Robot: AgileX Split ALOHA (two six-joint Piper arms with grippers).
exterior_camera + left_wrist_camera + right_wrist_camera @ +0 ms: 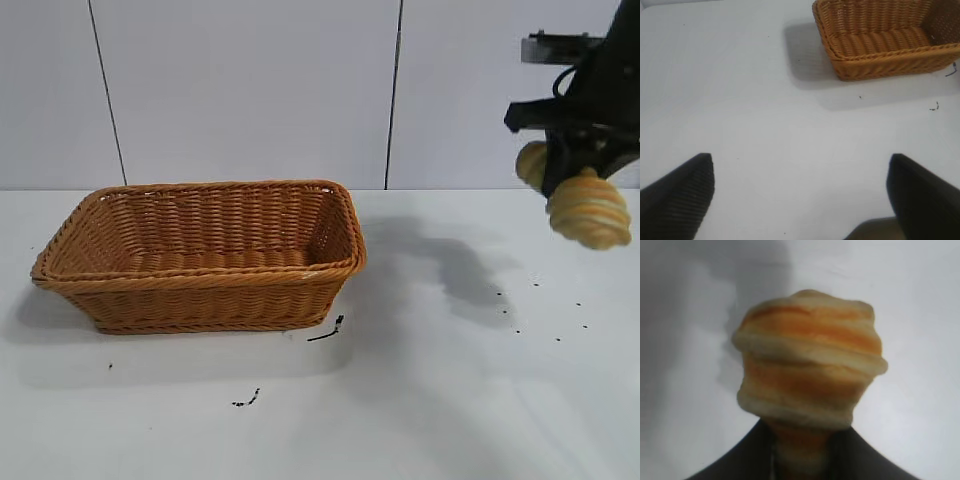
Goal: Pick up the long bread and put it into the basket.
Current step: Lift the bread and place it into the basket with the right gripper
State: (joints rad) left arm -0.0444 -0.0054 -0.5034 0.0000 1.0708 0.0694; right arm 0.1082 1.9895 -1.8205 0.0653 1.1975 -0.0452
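We saw the left end effector (800,192) released, fingers wide apart above bare surface (740,100). Further out, the basket (200,255) sat on the surface. The right end effector (575,165) was clenched on the long bread (588,208), held mid-loaf, airborne, well apart from the basket, both ends protruding.

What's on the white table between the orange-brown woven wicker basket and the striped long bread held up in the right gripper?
In the exterior view, only bare white table with shadow and dark specks separates the wicker basket from the long bread in the right gripper.
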